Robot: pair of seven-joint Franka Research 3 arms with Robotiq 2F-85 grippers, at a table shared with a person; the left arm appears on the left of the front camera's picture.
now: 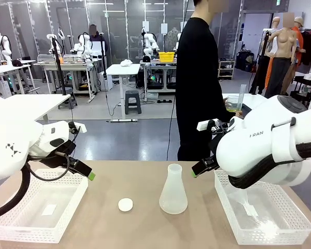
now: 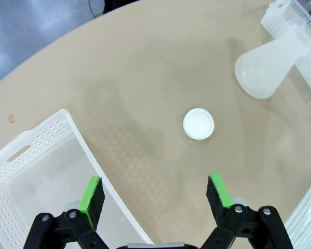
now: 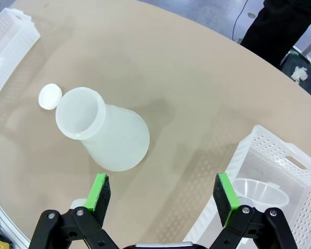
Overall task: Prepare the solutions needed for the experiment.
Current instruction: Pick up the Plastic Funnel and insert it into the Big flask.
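A frosted white conical flask (image 1: 173, 191) stands upright and empty at the table's middle, also seen from above in the right wrist view (image 3: 106, 136). A small white round cap (image 1: 125, 205) lies to its left. Behind the table a person (image 1: 197, 78) holds a tall clear cylinder (image 1: 241, 96). A little pale yellow-green liquid, the solutions (image 1: 231, 107), shows at that hand, partly hidden by my right arm. My left gripper (image 2: 155, 188) hangs open above the left basket's edge, short of the cap (image 2: 198, 124). My right gripper (image 3: 163, 191) is open just above and right of the flask.
A white perforated basket (image 1: 20, 228) sits at the table's left with a small label inside. Another basket (image 1: 295, 228) at the right holds a clear funnel (image 3: 260, 193). Bare tabletop lies around the flask and cap.
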